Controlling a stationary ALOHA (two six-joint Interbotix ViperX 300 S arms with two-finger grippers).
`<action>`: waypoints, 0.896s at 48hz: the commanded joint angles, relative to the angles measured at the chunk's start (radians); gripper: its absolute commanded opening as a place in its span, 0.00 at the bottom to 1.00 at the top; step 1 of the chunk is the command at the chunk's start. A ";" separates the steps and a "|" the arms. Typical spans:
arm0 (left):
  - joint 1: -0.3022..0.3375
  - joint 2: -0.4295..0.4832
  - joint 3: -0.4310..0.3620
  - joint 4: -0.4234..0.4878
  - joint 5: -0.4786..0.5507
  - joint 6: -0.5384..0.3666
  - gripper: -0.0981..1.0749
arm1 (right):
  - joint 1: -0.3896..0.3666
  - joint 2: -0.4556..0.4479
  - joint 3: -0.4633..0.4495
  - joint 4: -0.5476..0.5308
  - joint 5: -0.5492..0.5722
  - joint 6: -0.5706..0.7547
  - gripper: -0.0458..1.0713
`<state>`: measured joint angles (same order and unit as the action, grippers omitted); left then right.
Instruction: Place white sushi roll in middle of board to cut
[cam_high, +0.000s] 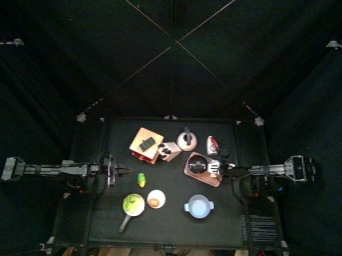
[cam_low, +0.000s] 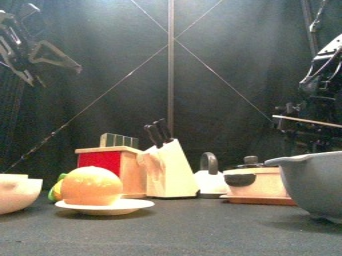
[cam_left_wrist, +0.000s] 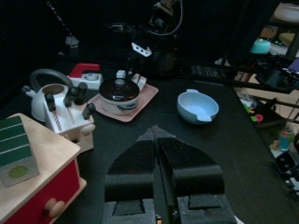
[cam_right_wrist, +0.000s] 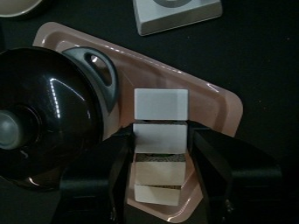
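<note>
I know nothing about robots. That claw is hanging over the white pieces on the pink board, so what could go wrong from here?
1. The black pot sits on the same board, right beside the right gripper. A jaw could bump it when closing or lifting.
2. The white pieces lie in a tight row and the open jaws straddle more than one. The gripper might pinch the wrong piece or push its neighbours out of place.
</note>
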<state>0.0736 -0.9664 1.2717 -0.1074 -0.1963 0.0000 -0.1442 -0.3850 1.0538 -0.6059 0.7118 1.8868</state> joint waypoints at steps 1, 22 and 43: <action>0.002 0.003 -0.014 0.000 -0.005 0.002 0.40 | 0.005 -0.009 -0.017 -0.002 0.002 -0.002 0.55; 0.000 0.003 -0.014 0.000 -0.005 0.002 0.40 | 0.107 -0.114 -0.083 -0.017 0.115 -0.003 0.55; 0.000 0.003 -0.015 -0.002 -0.005 0.002 0.40 | 0.298 -0.069 -0.313 -0.066 0.314 0.002 0.55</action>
<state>0.0736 -0.9664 1.2717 -0.1089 -0.1963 0.0015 0.1396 -0.4602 0.7946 -0.6519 1.0232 1.8837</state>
